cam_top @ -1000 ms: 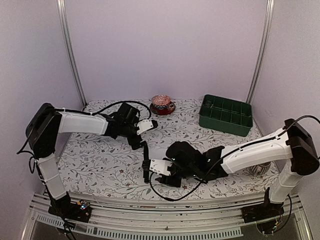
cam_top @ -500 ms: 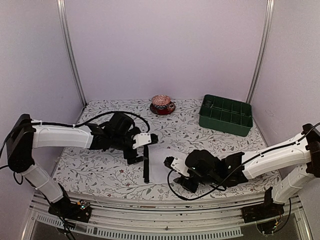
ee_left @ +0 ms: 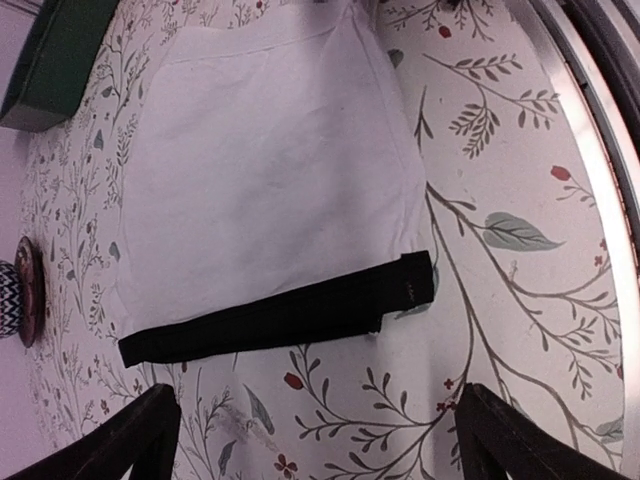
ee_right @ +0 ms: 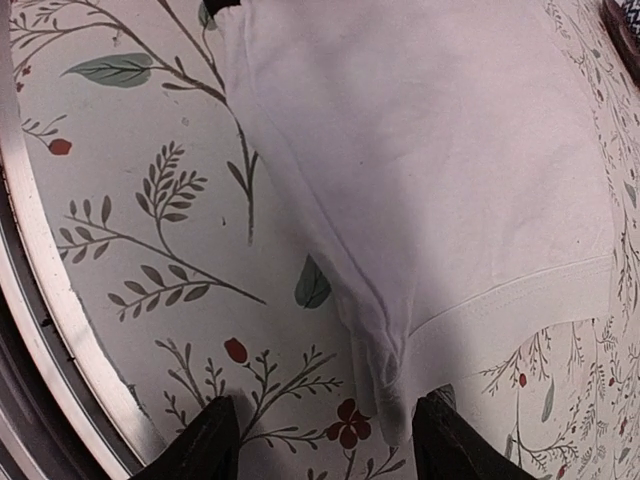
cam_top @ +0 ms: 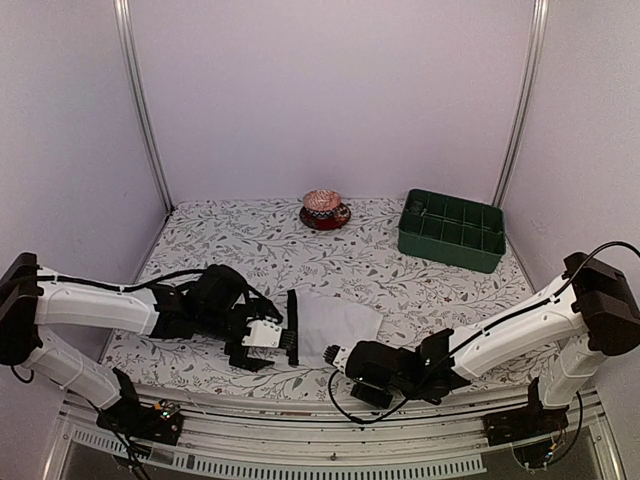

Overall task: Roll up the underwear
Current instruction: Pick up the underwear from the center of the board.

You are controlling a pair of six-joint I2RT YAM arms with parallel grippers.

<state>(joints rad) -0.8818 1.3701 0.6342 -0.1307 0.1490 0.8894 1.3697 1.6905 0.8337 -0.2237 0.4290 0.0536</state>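
Right arm has pulled off the white underwear (cam_top: 338,322) and dropped to its 6 o'clock edge. The right end effector (cam_top: 338,356) is spread, pinching nothing. The left end effector (cam_top: 278,345) is spread wide and has moved in at 8 o'clock by the black waistband (cam_top: 292,322). Cloth lies flat near the front of the desk (cam_top: 220,250), so rolling looks not yet started. Green tray (cam_top: 452,232) at 1 o'clock and bowl (cam_top: 324,209) at 12 are well apart; nothing blocks.

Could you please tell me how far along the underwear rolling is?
Done: the white underwear lies spread flat, its black waistband straight. In hand: nothing; the left tool is open by the waistband, and the right tool is open astride a hem corner. Left: all the rolling.
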